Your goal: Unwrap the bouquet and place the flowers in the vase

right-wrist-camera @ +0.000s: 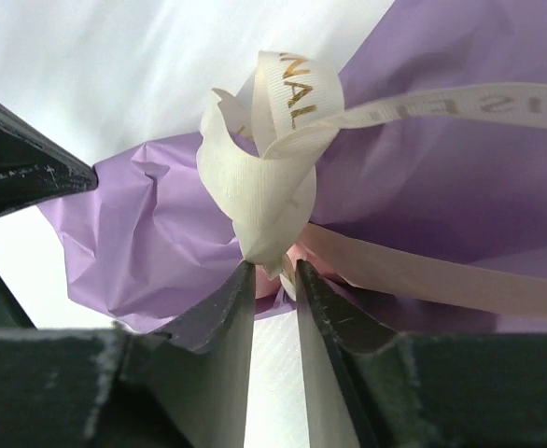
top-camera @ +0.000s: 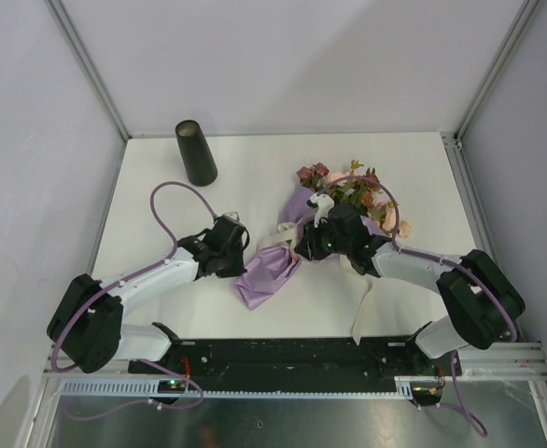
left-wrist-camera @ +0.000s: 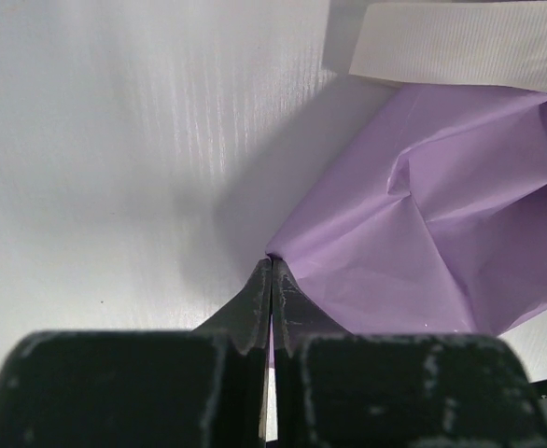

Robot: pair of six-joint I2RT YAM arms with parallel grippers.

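Note:
The bouquet lies mid-table, its lilac wrapping paper point(top-camera: 266, 273) pointing toward me and the flowers point(top-camera: 353, 191) fanned out at the far end. A cream ribbon knot point(right-wrist-camera: 269, 177) still ties the paper. My left gripper point(left-wrist-camera: 272, 261) is shut on a corner of the lilac paper point(left-wrist-camera: 423, 233), at the bundle's left side point(top-camera: 243, 246). My right gripper point(right-wrist-camera: 273, 267) stands slightly open, fingertips right at the underside of the knot, over the bundle's waist point(top-camera: 313, 224). The black vase point(top-camera: 196, 152) stands upright at the far left, apart from both arms.
A long ribbon tail point(top-camera: 362, 308) trails from the bundle to the near edge by the right arm's base; a shorter tail point(left-wrist-camera: 460, 42) lies by the left gripper. Metal frame posts point(top-camera: 91, 70) and grey walls bound the white table. The left gripper's finger point(right-wrist-camera: 21, 177) shows in the right wrist view.

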